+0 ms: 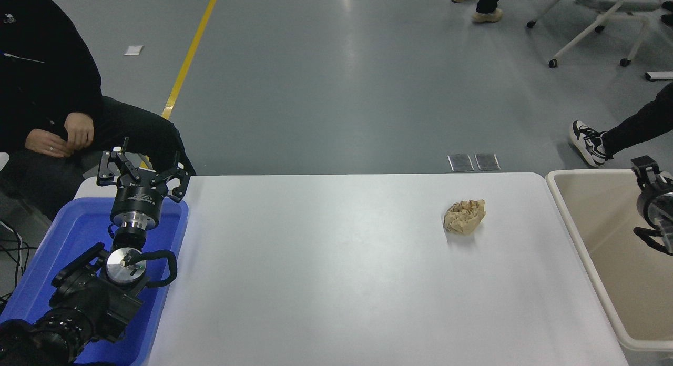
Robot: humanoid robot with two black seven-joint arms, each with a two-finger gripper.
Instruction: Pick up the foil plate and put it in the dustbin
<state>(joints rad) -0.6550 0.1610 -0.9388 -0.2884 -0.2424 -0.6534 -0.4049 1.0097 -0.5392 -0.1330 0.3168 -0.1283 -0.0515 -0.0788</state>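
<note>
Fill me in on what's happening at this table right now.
The right gripper hangs at the picture's right edge over the beige dustbin, holding nothing that shows; whether it is open is unclear. No foil plate is visible on the table or in the part of the bin that shows. A crumpled tan paper wad lies alone on the white table. The left gripper is parked open over the blue bin. A person sits at the far left.
</note>
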